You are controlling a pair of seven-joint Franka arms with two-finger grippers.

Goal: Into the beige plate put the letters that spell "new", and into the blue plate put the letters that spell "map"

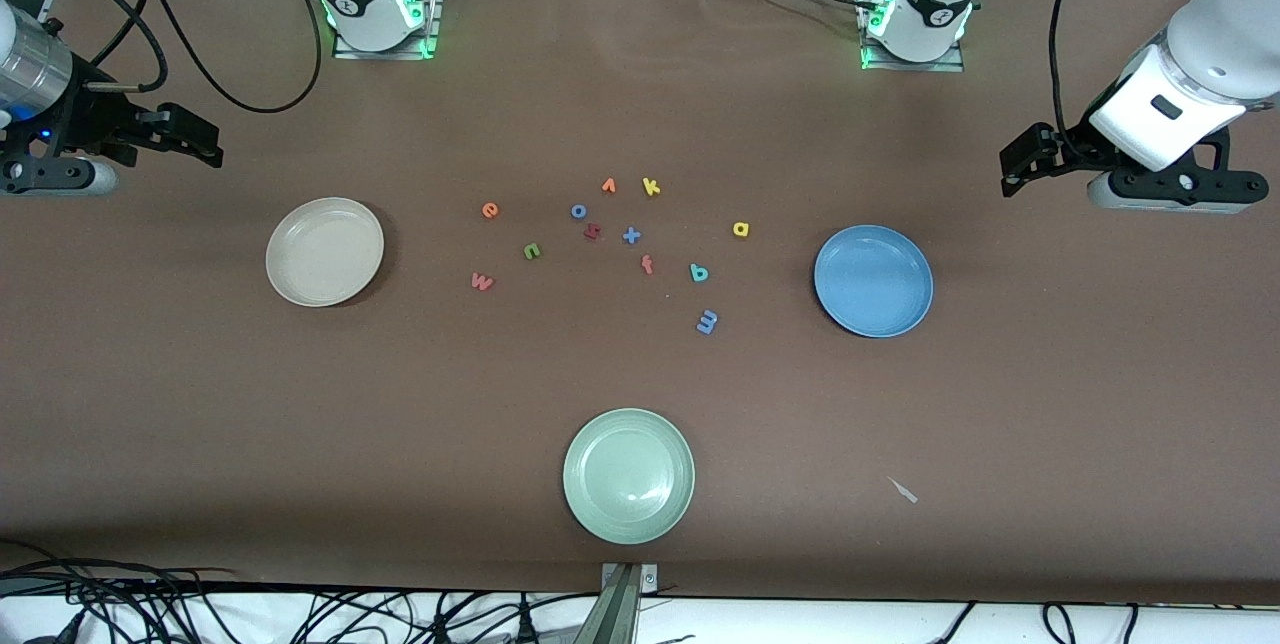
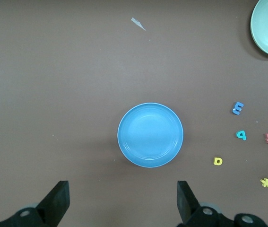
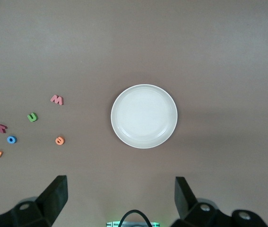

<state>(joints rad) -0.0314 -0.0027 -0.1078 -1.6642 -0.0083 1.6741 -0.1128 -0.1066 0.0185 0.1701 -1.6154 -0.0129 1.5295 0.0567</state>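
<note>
The beige plate point(image 1: 325, 251) point(image 3: 144, 116) lies toward the right arm's end of the table, and the blue plate point(image 1: 873, 280) point(image 2: 150, 135) toward the left arm's end. Between them lie the orange e point(image 1: 489, 210), green n point(image 1: 532, 250) and pink w point(image 1: 482, 281), then the yellow a point(image 1: 740, 229), teal p point(image 1: 699, 272) and blue m point(image 1: 706, 322). My right gripper point(image 1: 205, 144) point(image 3: 120, 196) hangs open and empty above the table beside the beige plate. The left gripper point(image 1: 1012, 172) point(image 2: 123, 198) hangs open and empty beside the blue plate.
A pale green plate point(image 1: 628, 475) sits nearest the front camera. Other letters lie in the cluster: yellow k point(image 1: 651, 187), orange v point(image 1: 608, 186), blue o point(image 1: 578, 212), a dark red letter point(image 1: 592, 232), blue x point(image 1: 631, 235), salmon f point(image 1: 647, 265). A paper scrap point(image 1: 904, 491) lies near the front edge.
</note>
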